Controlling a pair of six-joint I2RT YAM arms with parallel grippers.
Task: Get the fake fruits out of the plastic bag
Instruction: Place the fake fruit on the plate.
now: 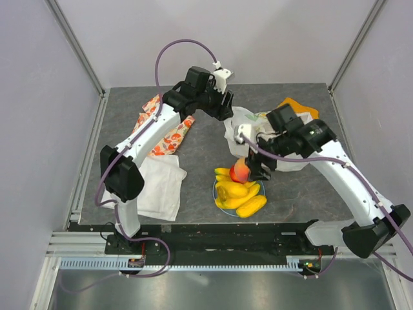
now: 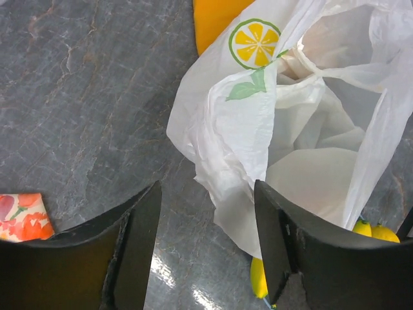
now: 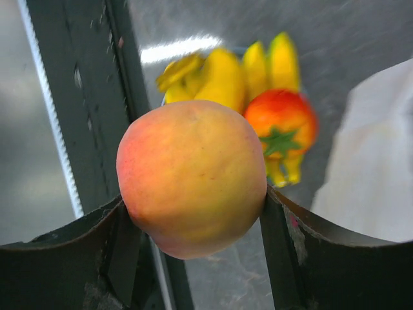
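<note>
In the overhead view, locate the left end effector (image 1: 224, 106) at upper centre of the frame. Its jaws are spread and grip nothing, and it sits at the left edge of the plastic bag (image 1: 248, 126), which lies crumpled on the desk (image 1: 193, 155) right of centre. Just below the bag, the right end effector (image 1: 257, 169) is clamped on the peach (image 1: 240, 172), at the top rim of the blue plate (image 1: 216, 194) carrying the bananas (image 1: 240, 197). Its wrist view also shows a red-orange fruit (image 3: 282, 126) lying against them.
</note>
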